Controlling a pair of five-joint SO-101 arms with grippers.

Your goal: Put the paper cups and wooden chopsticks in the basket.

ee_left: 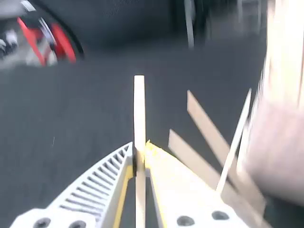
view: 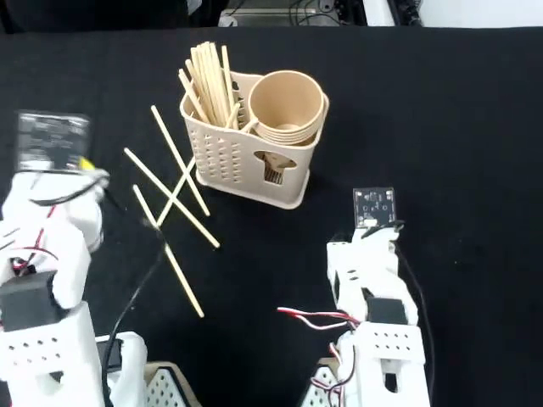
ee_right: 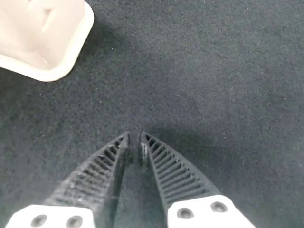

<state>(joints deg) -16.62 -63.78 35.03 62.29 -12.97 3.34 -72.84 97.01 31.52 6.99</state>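
L gripper point(ee_left: 139, 161) is clamped on one wooden chopstick point(ee_left: 138, 109). The stick runs straight out between the two fingers, w/ its blunt tip well past the fingertips and above the black table point(ee_left: 71, 142). Just beside it in the left wrist view, more loose chopsticks point(ee_left: 209, 128) lie flat on the cloth, crossing each other. Past those is the pale wall of the basket point(ee_left: 278, 156). In the high view the L arm point(view: 51, 246) sits at the table's left edge. Can't tell there which stick it holds.

Four loose sticks point(view: 174, 199) show in the high view, between L arm and basket. Two long ones run diagonal and roughly parallel, a shorter-looking one crosses them, and one lies nearer the arm bases.

Basket point(view: 246, 165) stands upright near table centre, perforated sides, two compartments. A stack of paper cups point(view: 288, 106) sits mouth-up in one, a bundle of chopsticks point(view: 212, 80) stands on end in the other, leaning a bit.

R gripper point(ee_right: 134, 142) has its fingers pinched nearly together, tips almost touching, nothing between them. It hangs over bare black cloth, w/ a rounded basket corner point(ee_right: 47, 42) near but apart. R arm point(view: 373, 280) is folded back, on the near side of the basket.
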